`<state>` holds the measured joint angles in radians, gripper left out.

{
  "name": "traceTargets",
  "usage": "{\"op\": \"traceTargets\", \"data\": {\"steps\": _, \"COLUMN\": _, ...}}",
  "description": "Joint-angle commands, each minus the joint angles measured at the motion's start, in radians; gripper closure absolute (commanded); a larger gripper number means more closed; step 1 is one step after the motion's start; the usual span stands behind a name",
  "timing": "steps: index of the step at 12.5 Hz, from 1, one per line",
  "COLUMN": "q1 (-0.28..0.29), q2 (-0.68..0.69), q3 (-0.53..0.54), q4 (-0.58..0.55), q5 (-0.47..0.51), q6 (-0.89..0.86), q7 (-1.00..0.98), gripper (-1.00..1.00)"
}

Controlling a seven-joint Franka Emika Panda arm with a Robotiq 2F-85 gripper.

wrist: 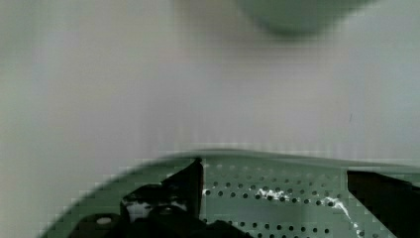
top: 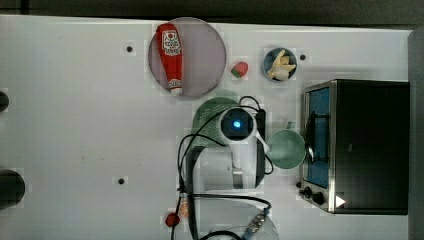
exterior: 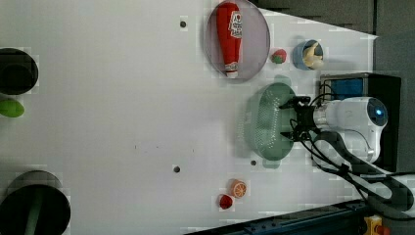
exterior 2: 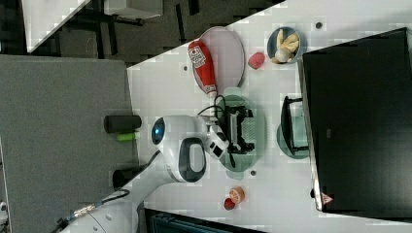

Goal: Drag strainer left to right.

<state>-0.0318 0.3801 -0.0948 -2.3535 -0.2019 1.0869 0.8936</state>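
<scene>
**Hooking the strainer for a sideways drag**

Spreading across every view is the white table (top: 75, 125), and the biggest thing on it is the black oven (top: 367, 145) at the top view's right. Next in size comes the arm, whose white wrist hangs over the middle of the table.

The strainer (exterior: 266, 122) lies near the oven, in the middle-right of the left view, just below the plate (exterior: 259, 34) that carries a ketchup bottle (exterior: 230, 36). It is oblong, pale green and full of fine holes. The cup (top: 286, 149) stands between it and the oven in the top view, close to the strainer, though whether they touch I cannot tell.

The claw (exterior: 293, 117) reaches down into the strainer with its fingers (wrist: 190, 183) spread wide, one dark pad near each side of the perforated wall in the wrist view. They hold nothing.

Judging by its look, the strainer is thin moulded plastic: light, fairly stiff, and likely to slide easily on the smooth table. That suits a drag, but a light shell may also tip or skate away if pushed high on the rim. Pressing low against the inner wall, or pinching the rim near the long side, seems the safest hold.

The nearby cup could get knocked if the drag heads its way.
</scene>
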Motion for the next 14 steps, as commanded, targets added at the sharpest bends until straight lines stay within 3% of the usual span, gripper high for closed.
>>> {"op": "traceTargets", "data": {"steps": 1, "q1": -0.023, "q2": -0.013, "q3": -0.010, "q4": 0.003, "q5": -0.003, "q6": -0.003, "q7": -0.136, "gripper": -1.00}}
{"op": "traceTargets", "data": {"steps": 8, "q1": -0.021, "q2": -0.030, "q3": -0.037, "q4": 0.004, "q5": -0.002, "q6": -0.001, "q7": -0.206, "gripper": -1.00}}
{"op": "traceTargets", "data": {"steps": 12, "q1": -0.020, "q2": -0.183, "q3": 0.026, "q4": -0.018, "q5": -0.001, "q6": -0.046, "q7": -0.626, "gripper": -1.00}}
{"op": "traceTargets", "data": {"steps": 14, "q1": -0.020, "q2": -0.289, "q3": 0.036, "q4": -0.006, "q5": 0.007, "q6": -0.114, "q7": -0.742, "gripper": -1.00}}
